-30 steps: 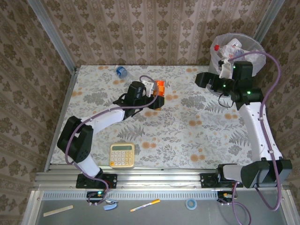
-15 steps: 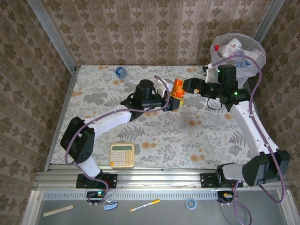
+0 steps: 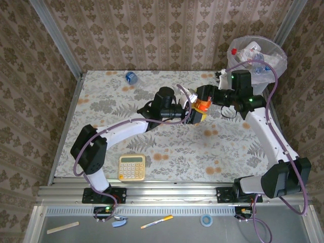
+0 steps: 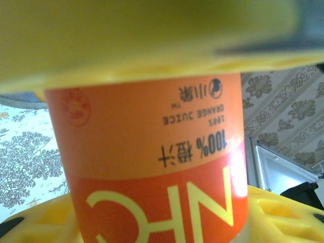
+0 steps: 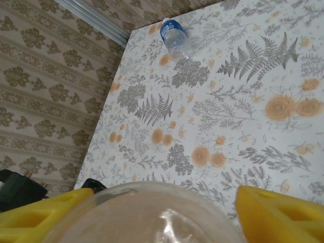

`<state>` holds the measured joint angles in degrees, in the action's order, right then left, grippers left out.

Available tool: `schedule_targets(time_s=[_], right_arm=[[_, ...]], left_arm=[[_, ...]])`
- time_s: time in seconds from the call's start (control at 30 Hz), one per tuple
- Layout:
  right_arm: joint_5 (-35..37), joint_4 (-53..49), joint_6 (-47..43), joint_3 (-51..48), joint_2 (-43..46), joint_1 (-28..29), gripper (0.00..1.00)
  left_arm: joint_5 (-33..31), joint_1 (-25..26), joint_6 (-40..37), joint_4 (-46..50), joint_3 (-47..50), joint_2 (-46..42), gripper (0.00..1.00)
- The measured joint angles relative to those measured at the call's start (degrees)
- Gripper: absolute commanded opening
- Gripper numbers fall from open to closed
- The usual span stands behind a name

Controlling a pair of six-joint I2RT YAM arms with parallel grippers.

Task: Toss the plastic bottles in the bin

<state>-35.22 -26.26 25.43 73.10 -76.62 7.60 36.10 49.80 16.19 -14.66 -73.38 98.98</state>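
The left gripper carries the orange bottle rightward over the tabletop — the right gripper swings from the bin to meet it, fingers flanking its clear end.

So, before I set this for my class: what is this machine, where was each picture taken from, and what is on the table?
These are two robot arms bolted at the table's near edge, each ending in a two-finger gripper. One picture looks down from above. The other two come from a small camera on each wrist.

The left gripper holds an orange-labelled juice bottle over the middle of the table. The right gripper has its yellow fingers on either side of what seems to be that bottle's clear end. Whether it grips yet is unclear.

On the table lie a blue-labelled bottle and a yellow calculator. At the far right corner stands the bin, with bottles already in it.
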Motion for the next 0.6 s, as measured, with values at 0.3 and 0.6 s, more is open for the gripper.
schedule_targets(time_s=[0.3, 0.6], right_arm=[[1.2, -1.9, -1.0, 1.4, 0.3, 0.1, 0.49], [12.3, -6.3, -4.6, 6.7, 3.5, -2.9, 0.41]], left_arm=[[-1.3, -0.1, -0.9, -2.3, 0.3, 0.2, 0.99], [-3.7, -5.4, 3.2, -12.7, 9.2, -4.0, 1.00]])
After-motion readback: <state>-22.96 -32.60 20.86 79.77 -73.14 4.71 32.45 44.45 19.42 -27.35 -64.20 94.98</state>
